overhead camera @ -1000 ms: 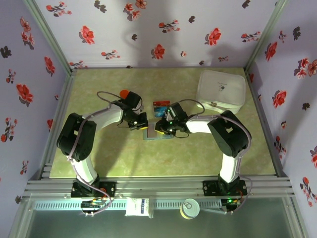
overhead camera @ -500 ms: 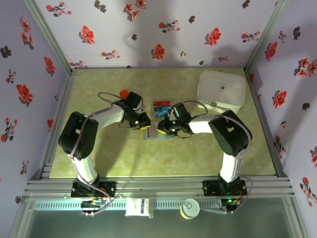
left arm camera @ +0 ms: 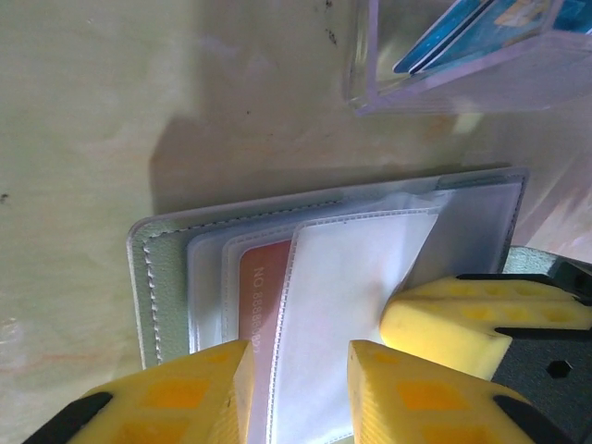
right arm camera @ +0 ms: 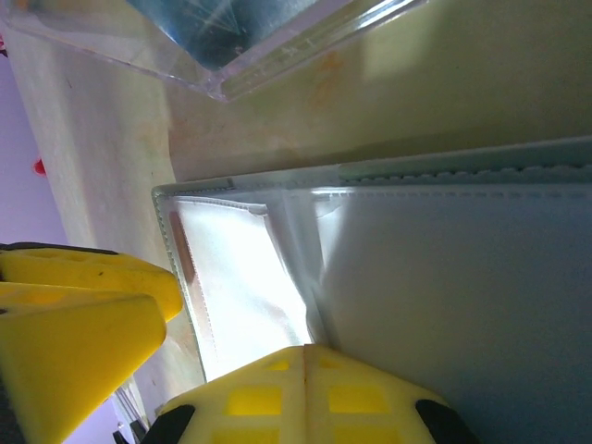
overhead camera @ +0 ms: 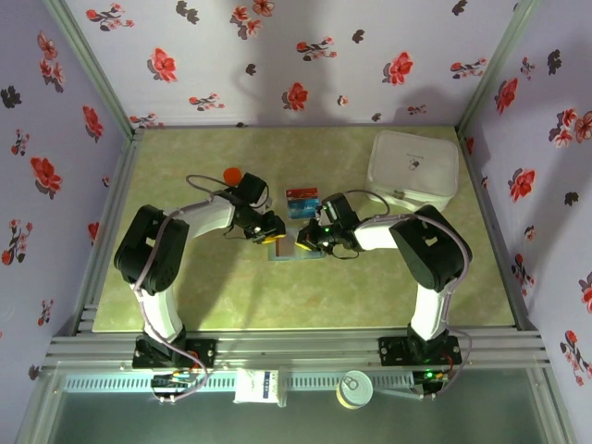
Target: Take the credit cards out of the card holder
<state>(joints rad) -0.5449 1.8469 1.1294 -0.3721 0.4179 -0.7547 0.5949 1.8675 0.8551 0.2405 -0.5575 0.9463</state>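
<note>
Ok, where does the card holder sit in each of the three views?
Top external: card holder mid-frame, just on the near side of the clear plastic square.
Left wrist: lower middle, lying open; the square is at top right.
Right wrist: centre and right; the square runs along the top.
Shared landmark: the clear plastic square.

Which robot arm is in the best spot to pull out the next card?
Probably left. The left gripper is open right over the red card in the card holder. The right gripper is shut, resting on the holder's other half.
</note>
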